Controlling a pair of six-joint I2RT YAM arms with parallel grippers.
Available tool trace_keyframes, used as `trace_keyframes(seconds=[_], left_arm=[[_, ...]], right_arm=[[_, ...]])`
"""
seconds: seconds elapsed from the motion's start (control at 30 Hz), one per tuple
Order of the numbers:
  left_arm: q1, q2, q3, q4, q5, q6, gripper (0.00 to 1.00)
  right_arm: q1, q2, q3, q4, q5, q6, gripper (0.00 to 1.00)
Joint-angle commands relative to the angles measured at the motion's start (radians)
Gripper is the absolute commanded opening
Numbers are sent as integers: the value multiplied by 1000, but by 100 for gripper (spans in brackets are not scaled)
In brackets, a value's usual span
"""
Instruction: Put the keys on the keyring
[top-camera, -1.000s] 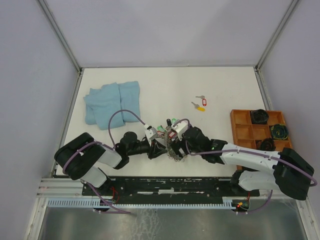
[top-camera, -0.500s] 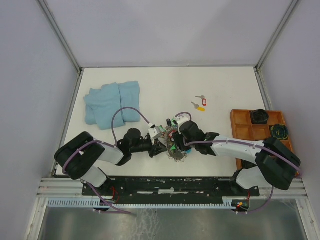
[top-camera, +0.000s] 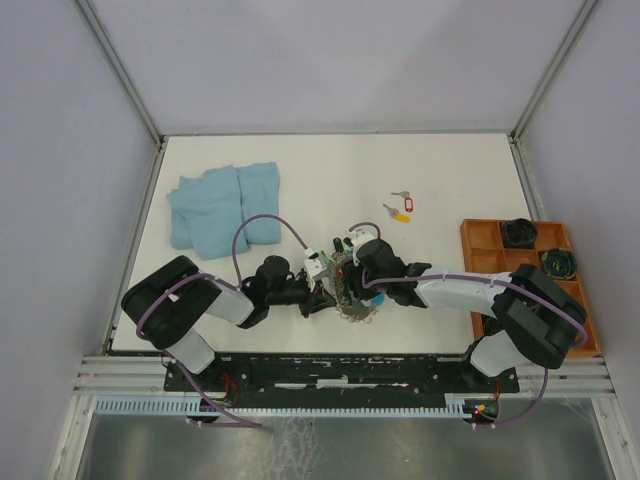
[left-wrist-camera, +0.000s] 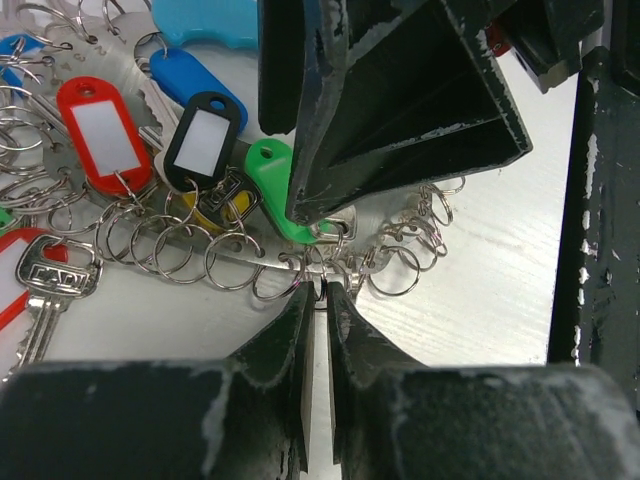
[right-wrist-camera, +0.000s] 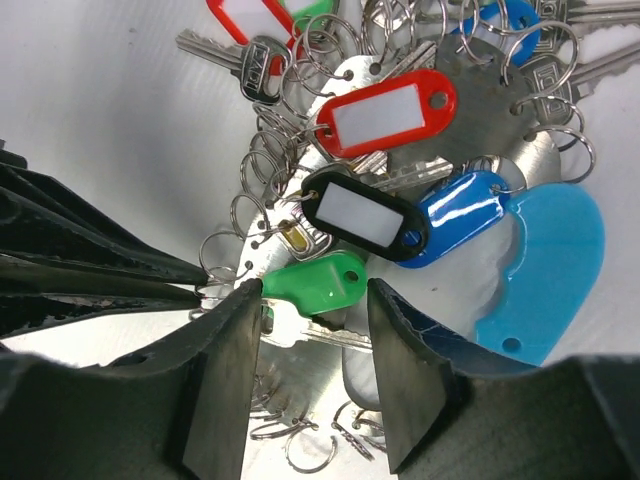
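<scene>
The keyring is a metal plate edged with several split rings, lying at the table's near middle with tagged keys on it. My left gripper is shut on one small ring at the plate's edge. My right gripper comes from the opposite side. It is part open around the green-tagged key, its fingers at the two ends of the tag. Two loose keys lie farther back, one with a yellow tag and one with a red tag.
On the ring hang a red tag, a black tag, a blue tag and a light blue fob. A blue cloth lies at the back left. An orange compartment tray stands at the right edge.
My right gripper has swung left over the key bundle and its jaws have narrowed from wide open around the green tag. My left jaws have closed further on the ring.
</scene>
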Motion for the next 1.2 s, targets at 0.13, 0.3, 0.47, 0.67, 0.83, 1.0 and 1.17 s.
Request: trace_keyframes(seconds=[0.13, 0.3, 0.47, 0.67, 0.83, 1.0, 1.17], left_arm=[[-20, 12, 33, 16, 14, 45, 14], [-26, 14, 35, 14, 10, 45, 14], [-26, -10, 32, -10, 1, 72, 16], [-27, -39, 33, -27, -13, 103, 21], [-29, -39, 57, -43, 2, 83, 22], [-42, -89, 71, -99, -36, 25, 25], [-74, -160, 98, -236, -161, -110, 25]], right_arm=[[-13, -36, 7, 60, -56, 12, 48], [-14, -50, 24, 10, -65, -18, 51], [-14, -78, 18, -31, -75, -75, 53], [-14, -150, -19, -36, -24, -127, 54], [-14, -178, -47, -28, 3, -146, 54], [-14, -190, -71, -3, 17, -151, 56], [-14, -204, -93, 12, 53, -151, 56]])
